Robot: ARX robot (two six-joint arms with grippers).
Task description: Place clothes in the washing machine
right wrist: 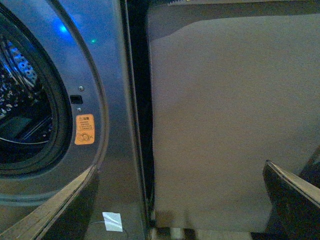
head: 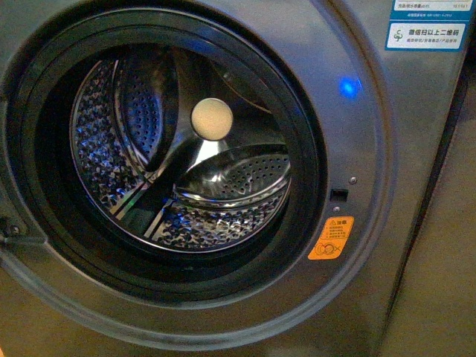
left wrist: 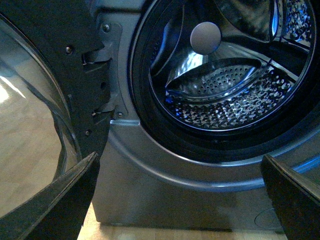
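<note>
Left pincer (left wrist: 180,156) and right pincer (right wrist: 180,165) both gape empty facing the washing machine (head: 375,160) (drum (head: 223,216) bare, clothes nowhere in view), so groping blind for them could strike the open door (left wrist: 30,140) beside the left one.

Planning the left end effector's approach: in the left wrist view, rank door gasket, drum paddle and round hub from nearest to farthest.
1. Door gasket, opening's rim.
2. Drum paddle, inside the drum.
3. Round hub, back wall.

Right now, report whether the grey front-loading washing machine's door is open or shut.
Open. The grey washing machine's glass door is swung aside on its hinge; its perforated steel drum shows uncovered.
</note>
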